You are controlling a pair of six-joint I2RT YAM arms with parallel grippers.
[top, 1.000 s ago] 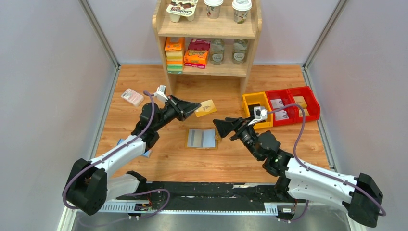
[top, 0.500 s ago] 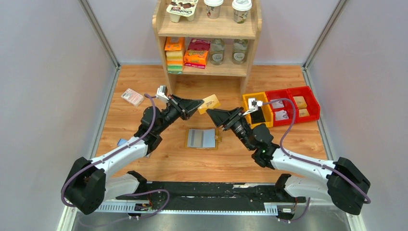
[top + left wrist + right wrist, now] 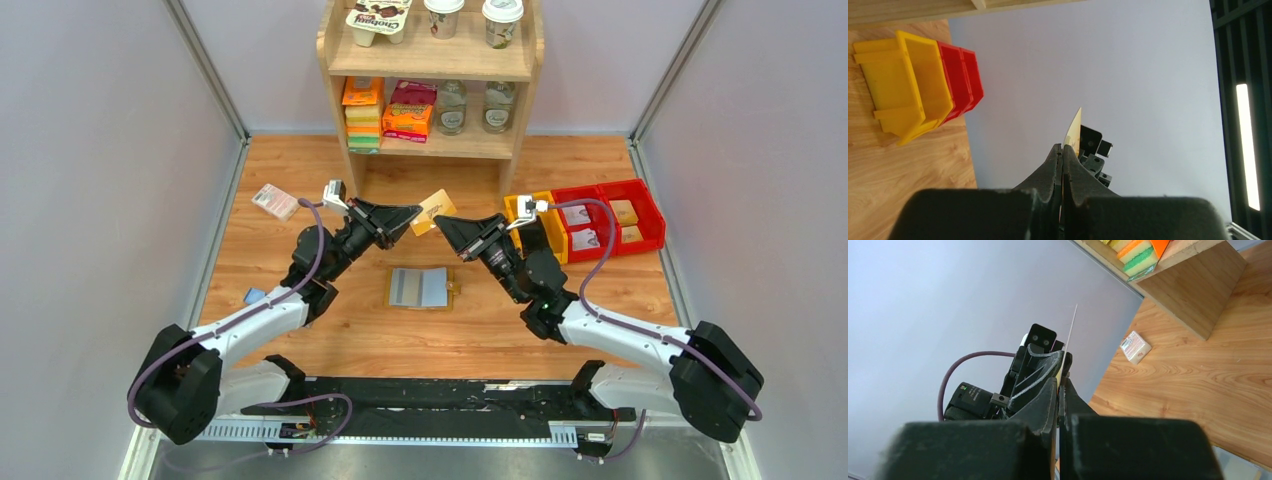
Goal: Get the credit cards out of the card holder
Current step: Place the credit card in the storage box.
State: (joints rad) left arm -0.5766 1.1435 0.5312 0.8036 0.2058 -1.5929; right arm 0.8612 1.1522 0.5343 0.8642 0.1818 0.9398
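Far left, near the table's (image 3: 480, 330) back corner: a pink-white packet (image 3: 275, 201), lying flat. Nearer the front, a small blue item (image 3: 253, 296) shows beside the left arm, partly hidden by it.

Left arm reaches up and inward. Left end effector (image 3: 412, 218) clenched on one lower corner of a yellow credit card (image 3: 434, 208); its wrist view shows the card pinched edge-on between the two black fingers, with its pointed tip sticking out past them.

Card is in the air, lifted off the table, in front of the wooden shelf (image 3: 455, 60), tilted.

Below it and nearer the arms: the card holder (image 3: 420, 288), lying open and flat on the table, grey-blue inner panels up, tan border showing round them. Apart from both end effectors, nothing touching it.

Right end effector (image 3: 441, 222) meets the card from the other side, jaws closed on it. Its wrist view shows the card as a thin pale line running between the fingers. Both end effectors grasp the one card, tips nearly facing.

Right of centre: a yellow bin (image 3: 522, 205), then two red bins (image 3: 640, 215) in a row, small packets in the red ones.
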